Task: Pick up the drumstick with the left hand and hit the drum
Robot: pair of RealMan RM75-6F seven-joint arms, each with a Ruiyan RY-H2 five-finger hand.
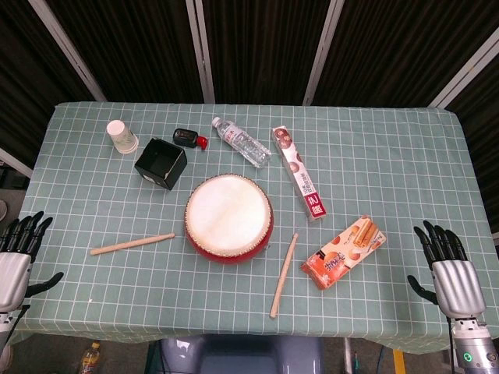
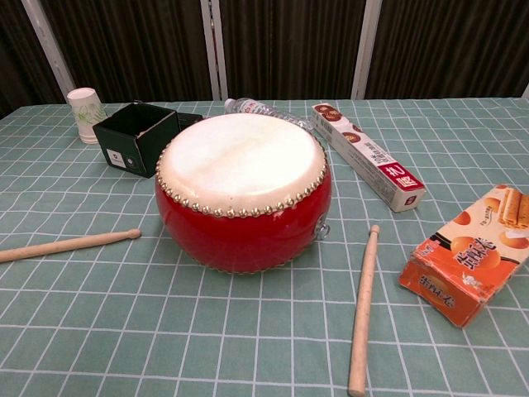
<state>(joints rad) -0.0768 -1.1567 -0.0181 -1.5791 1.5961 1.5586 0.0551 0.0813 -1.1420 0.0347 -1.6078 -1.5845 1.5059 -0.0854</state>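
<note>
Both robot hands — left robot hand (image 1: 17, 257) and right robot hand (image 1: 451, 274) — hover spread and empty at the surface's (image 1: 374, 156) near corners, leaving the left drumstick (image 1: 132, 244) untouched just left of the red drum (image 1: 228, 217) — within the left's reach.

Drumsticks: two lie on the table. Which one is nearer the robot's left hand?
The drumstick left of the drum, lying nearly level; the other drumstick lies on the drum's right side, far from the left hand.
</note>
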